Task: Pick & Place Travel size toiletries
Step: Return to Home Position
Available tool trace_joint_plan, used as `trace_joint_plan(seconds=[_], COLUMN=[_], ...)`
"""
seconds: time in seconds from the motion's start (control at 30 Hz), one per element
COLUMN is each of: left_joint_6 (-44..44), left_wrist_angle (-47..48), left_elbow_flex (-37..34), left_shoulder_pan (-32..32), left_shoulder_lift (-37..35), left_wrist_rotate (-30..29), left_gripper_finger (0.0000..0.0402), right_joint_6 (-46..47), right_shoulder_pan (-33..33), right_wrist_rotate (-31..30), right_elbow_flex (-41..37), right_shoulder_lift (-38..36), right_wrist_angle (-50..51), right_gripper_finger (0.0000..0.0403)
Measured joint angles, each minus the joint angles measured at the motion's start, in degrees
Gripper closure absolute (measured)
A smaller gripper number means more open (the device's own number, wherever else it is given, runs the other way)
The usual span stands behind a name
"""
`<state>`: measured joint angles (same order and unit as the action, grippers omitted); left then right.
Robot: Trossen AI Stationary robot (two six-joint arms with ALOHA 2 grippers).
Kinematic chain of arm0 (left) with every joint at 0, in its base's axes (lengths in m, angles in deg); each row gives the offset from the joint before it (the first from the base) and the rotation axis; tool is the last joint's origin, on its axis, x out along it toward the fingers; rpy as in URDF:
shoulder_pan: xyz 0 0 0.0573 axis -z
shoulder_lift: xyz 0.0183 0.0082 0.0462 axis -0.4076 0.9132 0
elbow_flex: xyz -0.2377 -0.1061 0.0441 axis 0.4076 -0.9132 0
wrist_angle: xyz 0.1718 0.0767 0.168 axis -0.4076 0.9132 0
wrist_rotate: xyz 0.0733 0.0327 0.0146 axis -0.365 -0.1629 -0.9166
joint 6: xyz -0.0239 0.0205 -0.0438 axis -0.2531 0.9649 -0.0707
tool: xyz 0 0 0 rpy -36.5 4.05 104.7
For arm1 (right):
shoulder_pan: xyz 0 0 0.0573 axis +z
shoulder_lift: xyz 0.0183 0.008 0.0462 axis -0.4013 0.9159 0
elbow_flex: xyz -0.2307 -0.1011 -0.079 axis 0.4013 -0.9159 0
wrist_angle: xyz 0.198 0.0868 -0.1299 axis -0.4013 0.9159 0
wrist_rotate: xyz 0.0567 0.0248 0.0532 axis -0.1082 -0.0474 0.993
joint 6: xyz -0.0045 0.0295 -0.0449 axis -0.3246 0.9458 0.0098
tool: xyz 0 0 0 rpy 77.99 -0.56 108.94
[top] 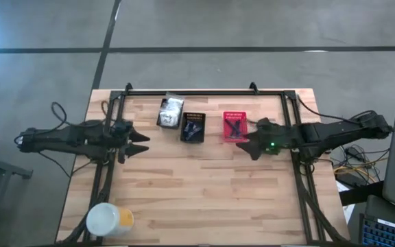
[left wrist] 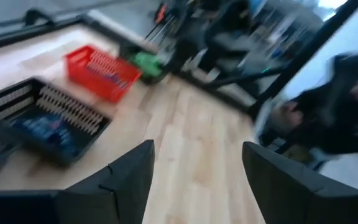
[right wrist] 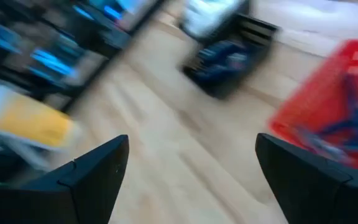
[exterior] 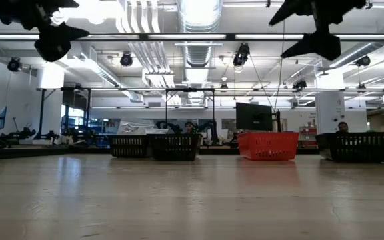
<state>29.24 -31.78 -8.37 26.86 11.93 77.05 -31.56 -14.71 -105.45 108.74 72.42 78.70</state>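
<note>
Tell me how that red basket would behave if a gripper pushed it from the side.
The red basket would probably slide rather than tip, since it sits low and wide on the smooth wooden table. Its slotted walls look like thin plastic, so it is likely light and slightly flexible. The thin dark items inside might shift.

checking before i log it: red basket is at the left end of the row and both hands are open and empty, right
No. The red basket is third from the left in the row, close to the right hand; the high view shows it. The rest stands: the left hand and the right hand are both open and empty.
</note>
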Motion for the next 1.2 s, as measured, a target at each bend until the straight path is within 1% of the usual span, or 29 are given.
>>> trace_joint_plan(seconds=[0.07,0.2,0.27,0.3,0.37,0.43,0.53,0.63,0.73,0.83,0.87,0.97,1.03,1.2], left_joint_6=[-0.7,-1.0,-0.6,-0.5,0.1,1.4,4.2,6.7,8.0,8.8,9.2,9.3,9.1,6.9], left_wrist_angle=[-4.0,-10.9,-13.2,-12.6,-11.8,-12.4,-7.9,-6.2,-4.9,-5.9,-5.9,-5.5,-6.1,-5.4], left_elbow_flex=[-3.2,-9.6,-11.8,-12.8,-14.0,-14.4,-13.9,-12.9,-14.0,-14.7,-15.1,-16.8,-17.9,-21.6], left_shoulder_pan=[0.0,0.0,0.0,0.0,0.0,0.0,-0.1,-0.1,-0.1,-0.1,-0.1,-0.1,-0.1,-0.1], left_shoulder_lift=[-3.3,-9.9,-13.3,-14.9,-18.4,-21.4,-21.4,-20.6,-21.2,-21.4,-21.4,-21.4,-21.4,-21.4], left_wrist_rotate=[1.3,6.1,8.1,8.4,8.4,8.5,9.4,8.8,6.4,1.3,-0.8,-7.8,-11.4,-17.1], left_gripper_finger=[0.0154,0.0154,0.0154,0.0154,0.0154,0.0154,0.0154,0.0154,0.0154,0.0154,0.0154,0.0154,0.0154,0.0154], right_joint_6=[-0.5,-3.8,-5.4,-6.3,-7.1,-6.7,-7.5,-10.7,-14.2,-19.7,-21.1,-24.7,-26.9,-30.2], right_shoulder_pan=[0.0,0.0,0.0,0.0,0.0,0.0,0.0,0.0,0.0,0.0,0.0,0.0,0.0,0.0], right_wrist_rotate=[1.3,4.4,5.5,5.6,5.6,5.7,6.2,8.9,11.7,15.5,15.9,15.9,16.0,15.7], right_elbow_flex=[-6.6,-18.3,-22.8,-24.6,-27.2,-29.0,-31.4,-33.6,-36.5,-40.2,-41.5,-45.9,-46.0,-46.1], right_shoulder_lift=[-4.5,-12.4,-15.8,-17.2,-20.2,-23.2,-27.0,-30.5,-34.7,-38.4,-39.5,-42.5,-44.0,-45.8], right_wrist_angle=[-10.1,-29.5,-36.5,-38.9,-41.2,-41.1,-41.4,-41.6,-44.4,-47.3,-48.9,-55.2,-54.1,-53.5], right_gripper_finger=[0.0052,0.0043,0.0042,0.0043,0.0046,0.0051,0.0061,0.007,0.0076,0.0076,0.0074,0.0065,0.0058,0.0043])
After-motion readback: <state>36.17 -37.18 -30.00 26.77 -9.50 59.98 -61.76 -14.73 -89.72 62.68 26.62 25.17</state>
